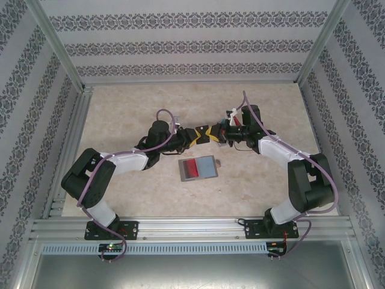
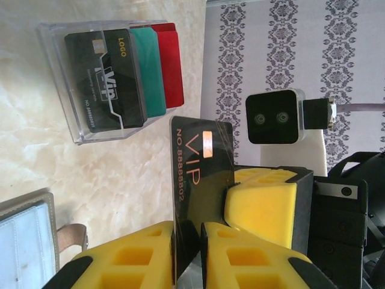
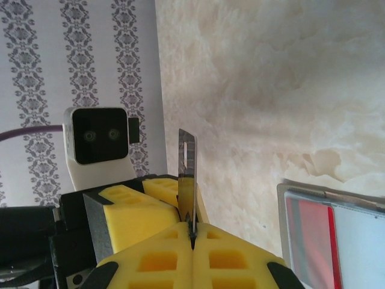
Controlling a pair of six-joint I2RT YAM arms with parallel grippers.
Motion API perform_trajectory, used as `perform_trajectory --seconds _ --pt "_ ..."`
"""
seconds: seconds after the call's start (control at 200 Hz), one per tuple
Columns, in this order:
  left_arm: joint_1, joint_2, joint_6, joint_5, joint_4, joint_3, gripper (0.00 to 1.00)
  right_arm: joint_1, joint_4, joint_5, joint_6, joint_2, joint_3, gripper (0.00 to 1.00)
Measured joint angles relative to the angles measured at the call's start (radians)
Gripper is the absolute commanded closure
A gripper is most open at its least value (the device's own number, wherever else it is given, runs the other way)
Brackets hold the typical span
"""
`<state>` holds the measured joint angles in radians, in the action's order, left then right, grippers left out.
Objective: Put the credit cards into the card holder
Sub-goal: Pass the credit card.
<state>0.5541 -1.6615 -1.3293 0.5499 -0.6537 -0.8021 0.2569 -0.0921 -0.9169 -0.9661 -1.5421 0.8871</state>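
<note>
The dark card (image 2: 201,174) on the near side reads "VIP" and "NO. 88888802". The black card (image 2: 105,78) in the far clear stand (image 2: 55,54) carries "LOGO", "VIP" and a number too small to read.

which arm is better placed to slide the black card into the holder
Probably left. The left pincer grips the black card by one end, most of it sticking out free, and the open holder lies nearer its side. The right pincer also pinches the card and would have to release.
</note>
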Motion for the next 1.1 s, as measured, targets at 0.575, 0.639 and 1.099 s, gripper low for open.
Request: perform_trajectory --seconds 0.575,0.639,1.099 --pt "0.0 0.03 0.073 0.022 0.103 -0.001 1.0 0.001 0.107 -0.027 0.121 -0.026 0.013 0.98" --pt "0.0 0.03 0.072 0.023 0.108 -0.001 1.0 0.001 0.111 -0.027 0.129 -0.026 0.013 0.98" --pt "0.0 0.077 -0.02 -0.013 0.177 -0.001 1.0 0.002 0.166 0.034 0.138 -0.023 0.007 0.72"
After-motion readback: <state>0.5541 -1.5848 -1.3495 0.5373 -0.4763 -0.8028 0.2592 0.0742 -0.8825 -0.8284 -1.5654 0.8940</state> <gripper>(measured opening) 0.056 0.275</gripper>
